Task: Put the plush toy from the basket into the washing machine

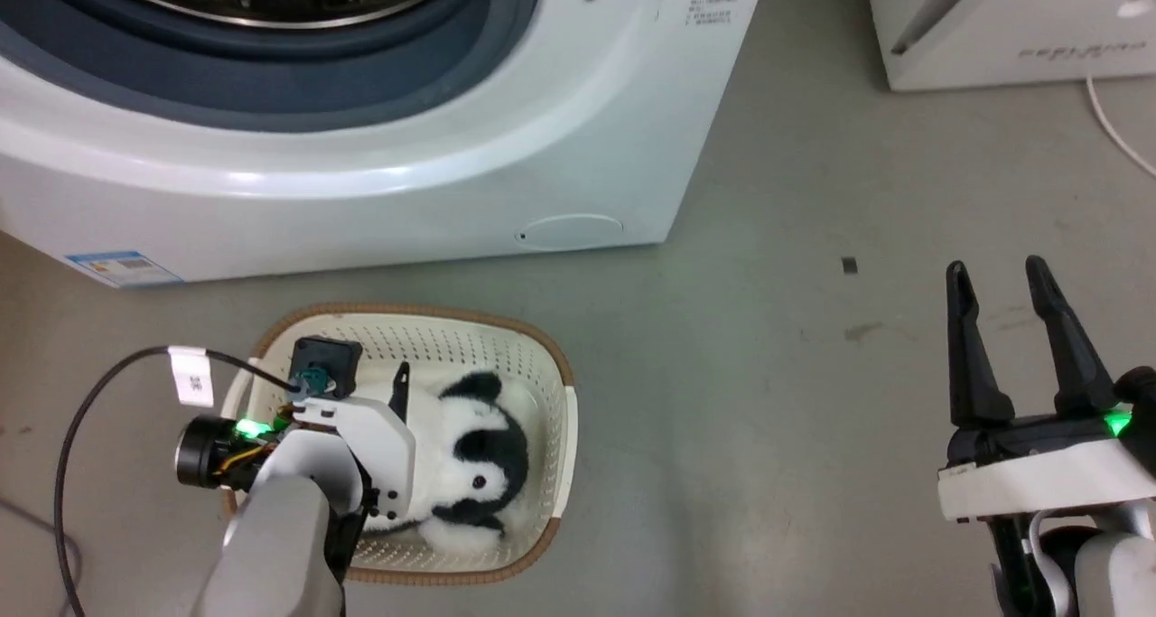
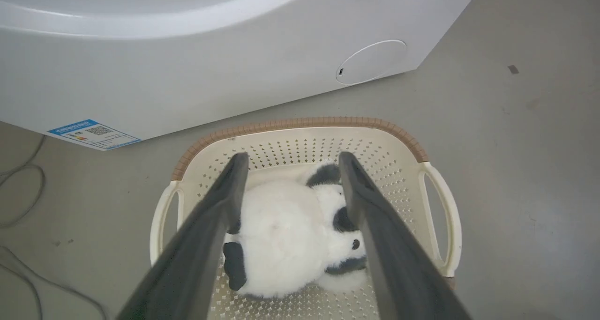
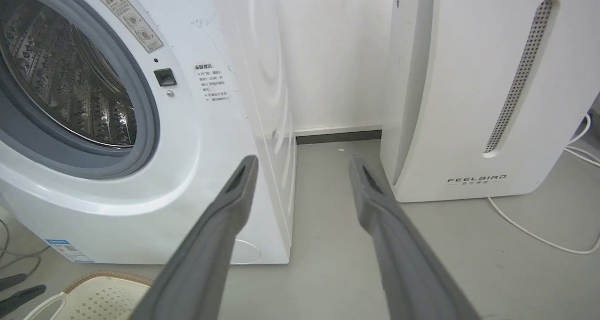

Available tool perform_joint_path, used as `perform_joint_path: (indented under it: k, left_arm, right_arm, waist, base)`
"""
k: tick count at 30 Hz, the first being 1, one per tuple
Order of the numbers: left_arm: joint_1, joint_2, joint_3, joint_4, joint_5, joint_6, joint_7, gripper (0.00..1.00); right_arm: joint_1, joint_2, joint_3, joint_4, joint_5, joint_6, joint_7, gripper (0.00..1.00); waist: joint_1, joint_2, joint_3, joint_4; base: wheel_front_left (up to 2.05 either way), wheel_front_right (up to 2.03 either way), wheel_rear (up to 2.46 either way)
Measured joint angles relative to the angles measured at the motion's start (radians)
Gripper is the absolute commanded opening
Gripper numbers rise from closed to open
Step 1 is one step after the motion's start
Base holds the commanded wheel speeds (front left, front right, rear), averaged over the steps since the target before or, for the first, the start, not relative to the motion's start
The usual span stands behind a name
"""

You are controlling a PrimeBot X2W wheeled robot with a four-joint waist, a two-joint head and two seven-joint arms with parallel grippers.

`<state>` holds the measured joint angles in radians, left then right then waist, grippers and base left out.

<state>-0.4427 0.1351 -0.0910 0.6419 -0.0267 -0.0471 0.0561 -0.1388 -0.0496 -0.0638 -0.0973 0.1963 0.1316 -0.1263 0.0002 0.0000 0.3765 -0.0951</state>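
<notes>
I see my left gripper, fingers apart, straddling the fluffy black-and-white plush toy in the basket; right gripper fingers apart too

My left pincer reaches down into the basket, which stands on the floor just in front of the washing machine. One of its dark fingers shows beside the plush toy, which lies in the basket. My right pincer hangs over the floor, well apart from the basket, fingers spread.
</notes>
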Motion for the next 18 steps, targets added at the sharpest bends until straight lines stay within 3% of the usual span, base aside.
perform_joint_path:
  k: [18]
  left_arm:
    - [-0.189,0.061,-0.045,0.183,-0.016,-0.028,0.061,1.0]
  right_arm:
    - [-0.072,0.0,-0.028,-0.042,0.054,0.0,-0.035,1.0]
  waist:
    - [0.0,0.0,0.24,-0.042]
  base:
    - [0.0,0.0,0.0]
